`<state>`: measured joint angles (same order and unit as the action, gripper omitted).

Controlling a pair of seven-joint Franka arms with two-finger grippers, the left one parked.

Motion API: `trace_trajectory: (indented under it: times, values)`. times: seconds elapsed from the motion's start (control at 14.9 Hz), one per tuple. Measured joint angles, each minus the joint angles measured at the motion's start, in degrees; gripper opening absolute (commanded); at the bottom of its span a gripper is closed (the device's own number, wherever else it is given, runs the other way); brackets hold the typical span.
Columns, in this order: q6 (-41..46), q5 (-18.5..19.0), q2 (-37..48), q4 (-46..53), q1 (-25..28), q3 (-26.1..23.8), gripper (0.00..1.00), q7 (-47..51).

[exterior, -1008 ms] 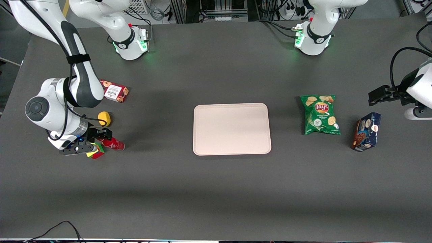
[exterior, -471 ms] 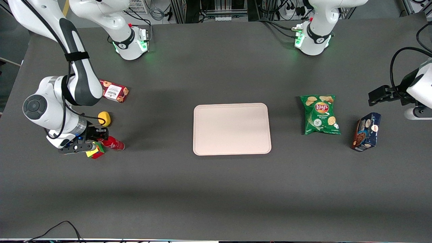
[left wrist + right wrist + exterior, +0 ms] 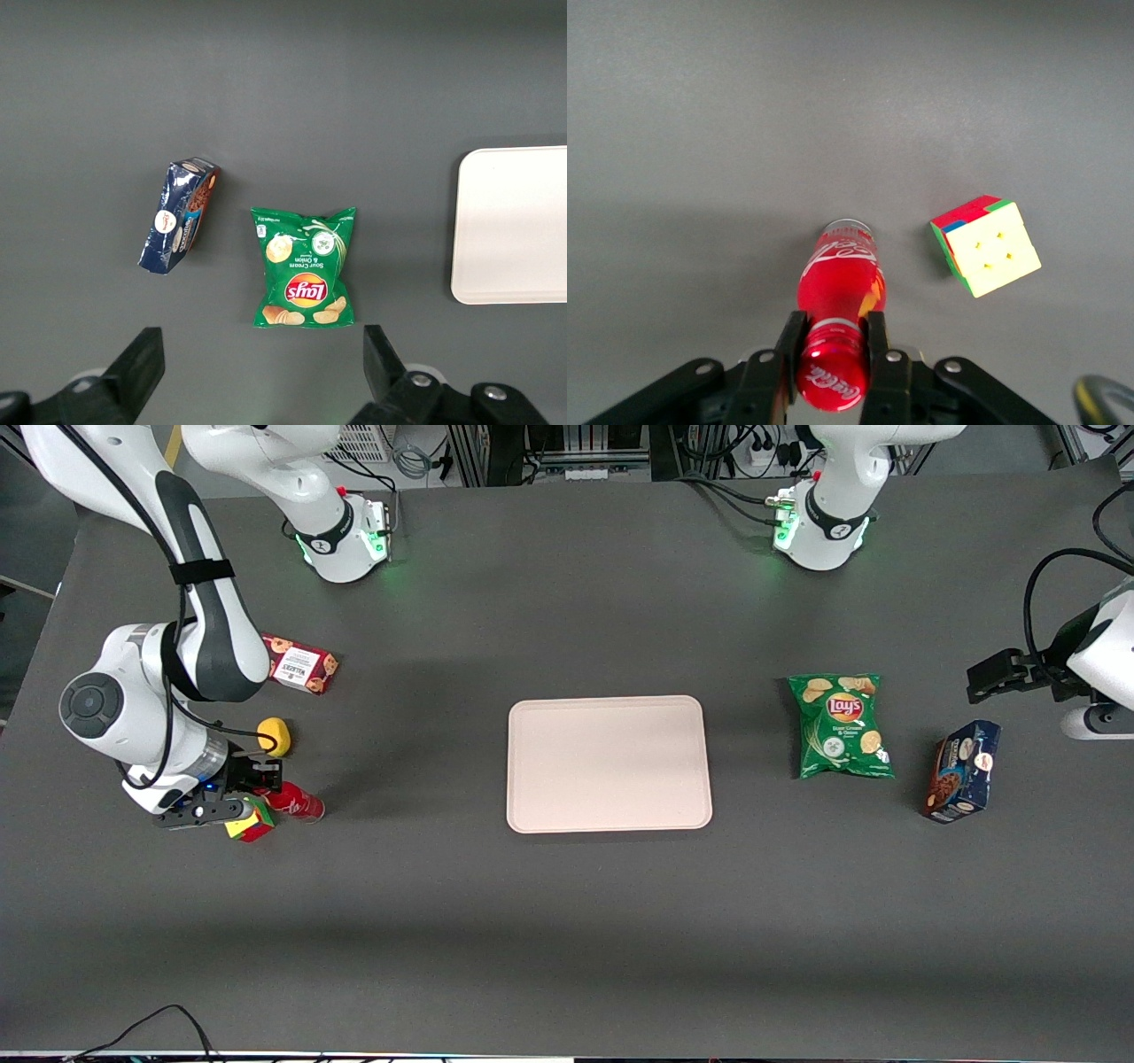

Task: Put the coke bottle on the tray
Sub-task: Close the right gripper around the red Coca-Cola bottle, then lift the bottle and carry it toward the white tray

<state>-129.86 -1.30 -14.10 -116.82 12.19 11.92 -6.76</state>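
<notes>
gripper (image 3: 833,354) pinches coke bottle (image 3: 837,301) near its cap end, beside cube (image 3: 985,245) | rigid, light, slick, round: may roll or swivel | tray (image 3: 609,763) well apart

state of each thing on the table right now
coke bottle: standing upright, clamped in gripper
gripper: low at the working arm's end, shut on bottle
tray: flat, nothing on it
cube: on table beside bottle, apart
chips bag: lying flat, sealed

Even overhead light, sharp focus. Soft shadows band the desk (image 3: 567,921) near its front edge. Green base lamps glow. Gripper (image 3: 833,354) shades the coke bottle (image 3: 837,301); faint glare there.
</notes>
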Motion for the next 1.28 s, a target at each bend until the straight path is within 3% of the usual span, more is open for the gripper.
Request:
trace_trajectory:
  times: [0.67, 1.08, 1.28]
  values:
    - [24.63, -0.53, 5.53, 16.07, 0.19, -5.08, 0.0, 4.02]
    - [31.32, -0.67, 4.98, 26.46, 1.06, -17.24, 0.0, 22.82]
    - [33.59, -0.66, 2.2, 31.35, 4.0, -20.16, 0.0, 31.92]
